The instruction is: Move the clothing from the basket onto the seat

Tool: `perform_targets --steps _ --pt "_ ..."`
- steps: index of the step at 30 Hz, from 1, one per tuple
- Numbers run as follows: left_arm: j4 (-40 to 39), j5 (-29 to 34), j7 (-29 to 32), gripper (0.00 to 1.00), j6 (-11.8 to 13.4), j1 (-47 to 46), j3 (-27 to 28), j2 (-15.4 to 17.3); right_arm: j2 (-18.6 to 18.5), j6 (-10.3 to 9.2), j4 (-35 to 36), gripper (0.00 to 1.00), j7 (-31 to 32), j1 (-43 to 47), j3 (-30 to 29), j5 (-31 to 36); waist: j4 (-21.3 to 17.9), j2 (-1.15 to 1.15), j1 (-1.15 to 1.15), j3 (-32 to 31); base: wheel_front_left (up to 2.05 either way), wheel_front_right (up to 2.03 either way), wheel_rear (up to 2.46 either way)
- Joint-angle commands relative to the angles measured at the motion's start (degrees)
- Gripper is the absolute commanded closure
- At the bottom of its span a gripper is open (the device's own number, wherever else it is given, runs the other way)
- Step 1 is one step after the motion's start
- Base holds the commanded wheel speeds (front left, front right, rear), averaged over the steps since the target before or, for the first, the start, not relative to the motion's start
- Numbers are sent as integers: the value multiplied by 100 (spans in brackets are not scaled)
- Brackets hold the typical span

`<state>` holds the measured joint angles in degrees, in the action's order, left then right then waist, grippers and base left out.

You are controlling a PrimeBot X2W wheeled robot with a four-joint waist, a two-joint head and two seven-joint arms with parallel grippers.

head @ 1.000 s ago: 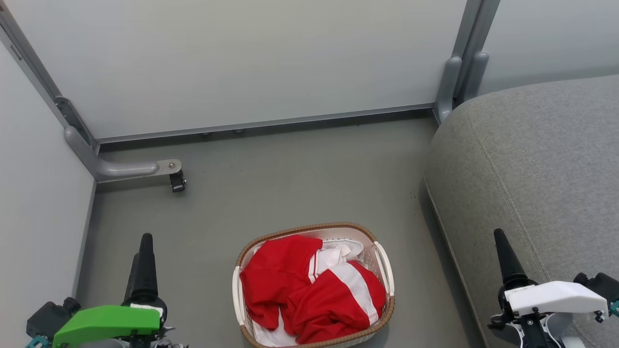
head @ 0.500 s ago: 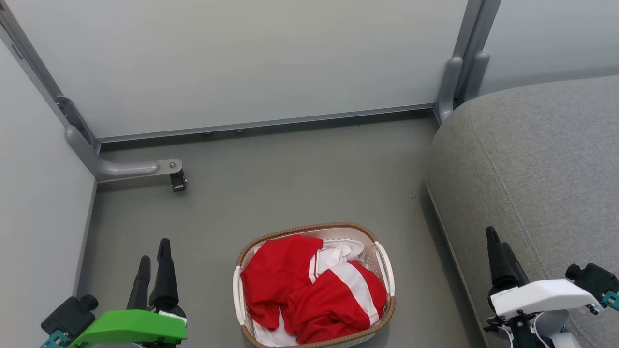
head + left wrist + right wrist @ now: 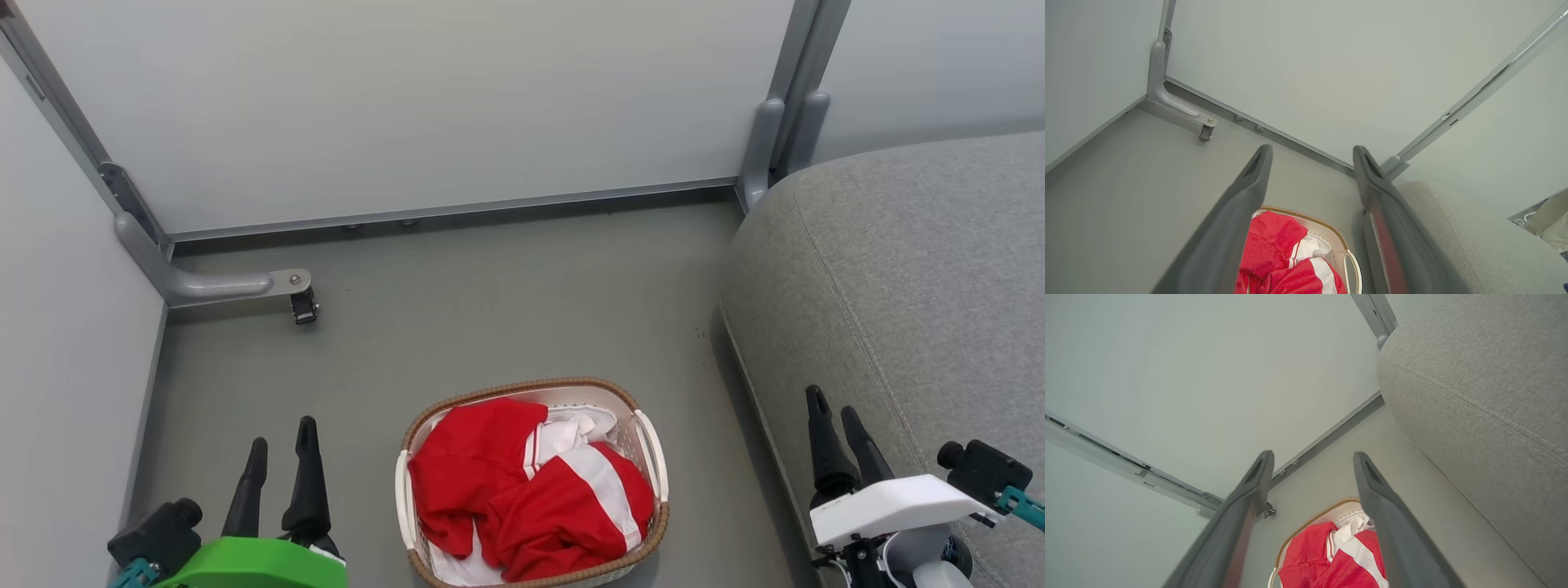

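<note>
Head view: the clothing [image 3: 522, 498], red with white panels, is heaped inside the basket [image 3: 522, 382] on the floor [image 3: 490, 302], near the seat [image 3: 914, 278] but apart from it, and the left claw [image 3: 283, 434] and right claw [image 3: 831, 403] are shown spread and empty, one on each side of the basket. Left wrist view: the left claw's parted fingers are framed over the clothing in the basket. Right wrist view: the right claw is likewise spread, with the seat alongside.

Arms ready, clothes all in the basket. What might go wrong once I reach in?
The red clothing lies tangled with white clothing, so a grab may lift that too. The basket stands free on the floor; pulling the bunched pile might drag or tip it. The seat rises close beside the right arm, which could brush its edge.
</note>
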<state>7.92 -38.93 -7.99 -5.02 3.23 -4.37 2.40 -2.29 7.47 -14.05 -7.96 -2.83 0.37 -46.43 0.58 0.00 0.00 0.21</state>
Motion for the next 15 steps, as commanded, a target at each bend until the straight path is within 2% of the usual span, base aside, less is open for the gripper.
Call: perform_targets --steps 1,15 --pt "-33 169 -56 0 23 37 -30 45 -39 2 25 0 -60 33 29 182 2 0 0 -2 0 0 0" --pt "-9 942 -252 0 105 153 -120 52 -50 3 73 0 -255 60 159 1160 33 0 0 3 0 0 0"
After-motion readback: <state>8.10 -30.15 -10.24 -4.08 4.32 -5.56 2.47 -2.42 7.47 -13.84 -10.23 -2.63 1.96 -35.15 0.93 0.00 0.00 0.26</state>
